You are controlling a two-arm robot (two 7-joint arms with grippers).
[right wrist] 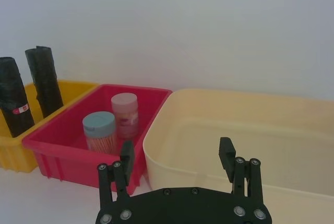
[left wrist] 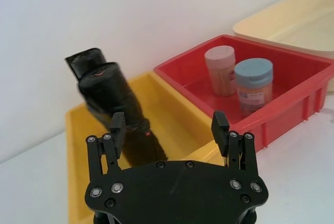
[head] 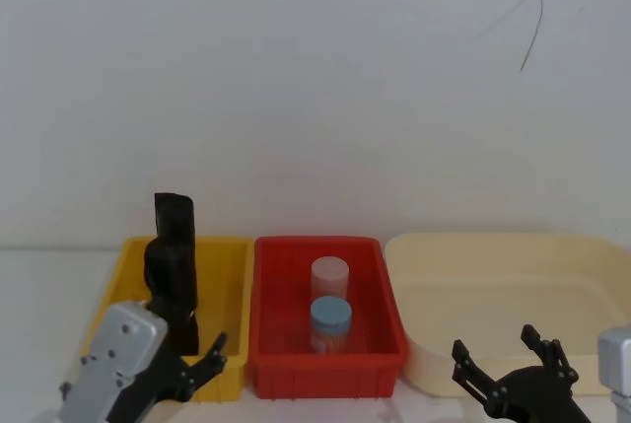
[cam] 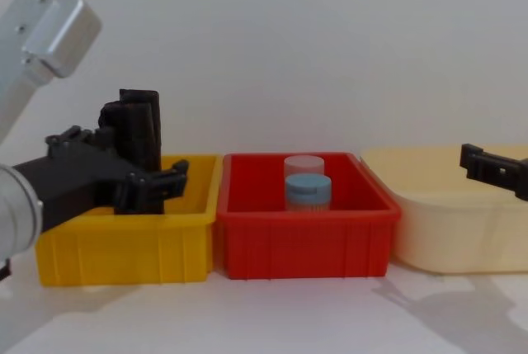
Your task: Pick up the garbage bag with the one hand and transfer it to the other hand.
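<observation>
Head view, garbage bag [head: 170,280], black roll

a lab-like test bench: blank white wall [head: 296,68], white table [cam: 289,313] (yellow bin [cam: 124,247], red bin [cam: 305,248], cream tub [cam: 454,234]).

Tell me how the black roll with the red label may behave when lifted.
The roll stands taller than the yellow bin, so a nudge may tip it. It looks tightly wound, so probably stiff. Its glossy plastic might slip in the open left gripper.

Black left gripper [left wrist: 168,122], black right gripper [right wrist: 176,148], silver arms [cam: 45,20]
</observation>
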